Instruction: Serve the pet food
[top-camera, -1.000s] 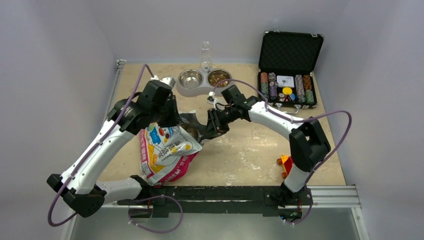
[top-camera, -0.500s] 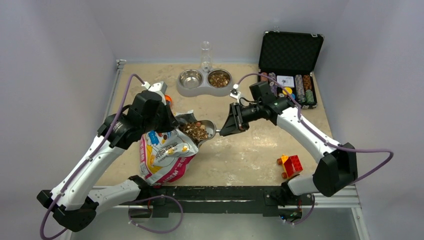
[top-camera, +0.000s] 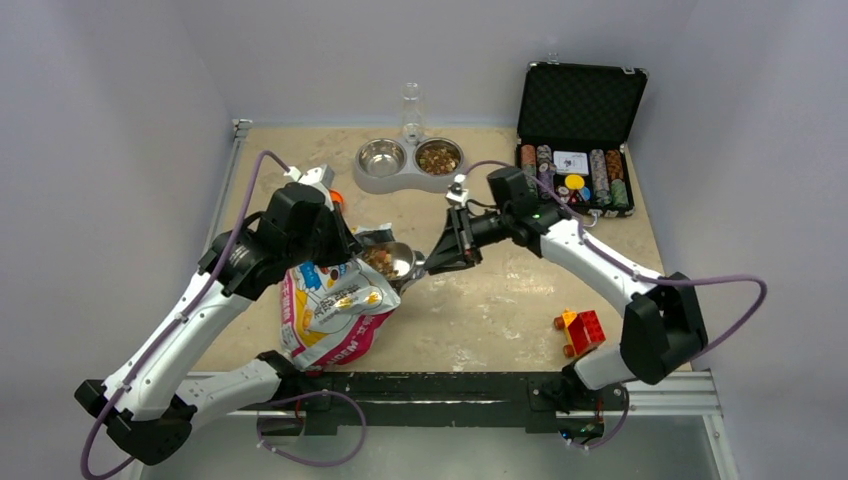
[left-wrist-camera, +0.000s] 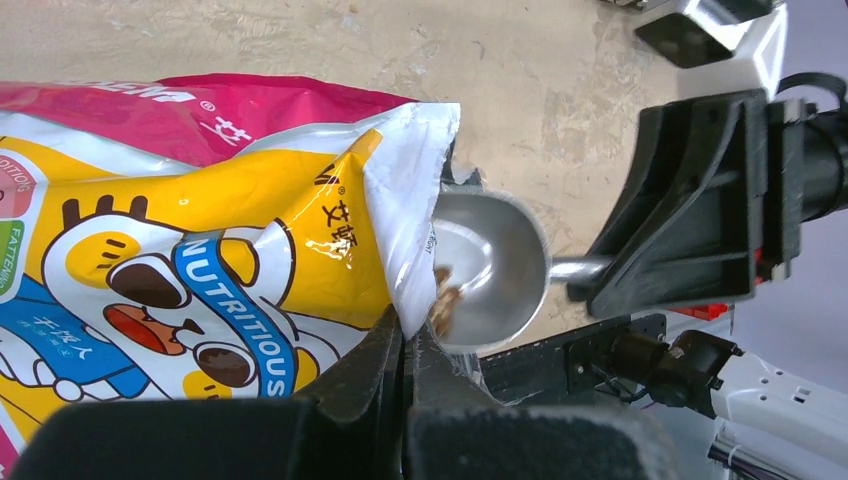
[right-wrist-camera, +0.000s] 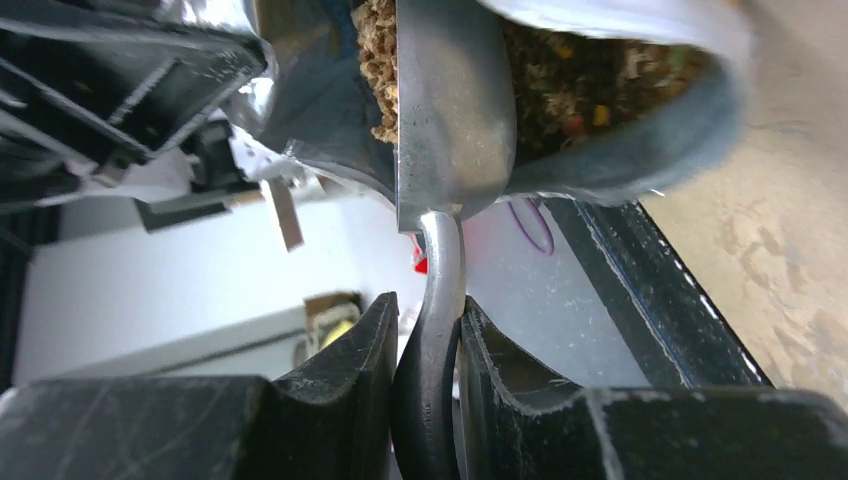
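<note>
The foil bag (top-camera: 335, 305) is held open by the left gripper (left-wrist-camera: 405, 338), which is shut on its rim. The metal scoop (left-wrist-camera: 490, 262) is gripped by its handle in the right gripper (right-wrist-camera: 432, 318), pinched shut. The pet food (right-wrist-camera: 590, 85) sits in the bag mouth and the scoop. The bits are small, light and loose, so a level scoop is needed, not a pinch. The heap in the bag is shown only by the right wrist view, the far bowl (top-camera: 408, 183) only from above.

Saw brown and tan kibble (left-wrist-camera: 445, 303), a silver scoop (left-wrist-camera: 495, 255), a white, pink and yellow foil bag (left-wrist-camera: 200, 200) printed with a cartoon face and blue banner, red and yellow toy bricks (top-camera: 585, 328), a mottled beige table (top-camera: 500, 300).
</note>
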